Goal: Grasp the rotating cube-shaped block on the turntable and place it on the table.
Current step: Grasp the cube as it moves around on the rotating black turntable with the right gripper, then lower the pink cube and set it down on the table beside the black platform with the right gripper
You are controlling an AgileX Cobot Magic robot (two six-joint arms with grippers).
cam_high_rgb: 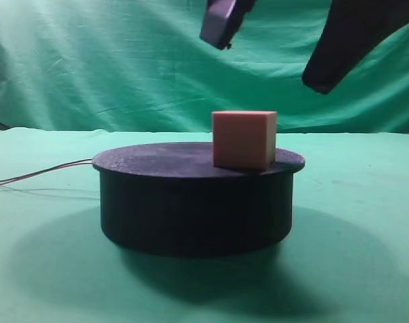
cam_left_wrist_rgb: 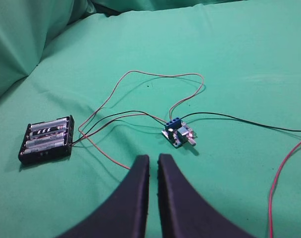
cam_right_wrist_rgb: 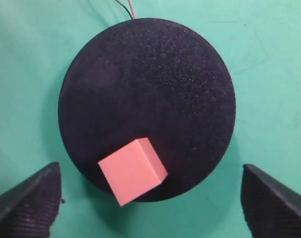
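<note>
i see the small matte pink cube-shaped block (cam_high_rgb: 244, 139) sitting on the rough round top of the low black turntable (cam_high_rgb: 191, 208), toward the right part of the disc in the exterior high view, right at the rim. from my right wrist camera the block (cam_right_wrist_rgb: 132, 171) lies at the near edge of the dark disc (cam_right_wrist_rgb: 150, 84), turned at an angle, one corner reaching just past the rim. the right gripper (cam_right_wrist_rgb: 150, 203) hangs above it with its ribbed black fingers (cam_right_wrist_rgb: 26, 203) spread wide — one on each side of the view, both clear of the block and holding nothing. in the exterior high view the two dark fingers show at the top, well above the block.

the left gripper (cam_left_wrist_rgb: 153, 163) has its black fingers pressed almost together, only a thin slit between them, empty, over the green cloth table (cam_left_wrist_rgb: 249, 59). beyond it lie a black battery holder (cam_left_wrist_rgb: 46, 140) on the left and a small blue circuit board (cam_left_wrist_rgb: 177, 133) — joined by thin red and black wires (cam_left_wrist_rgb: 140, 82).
</note>
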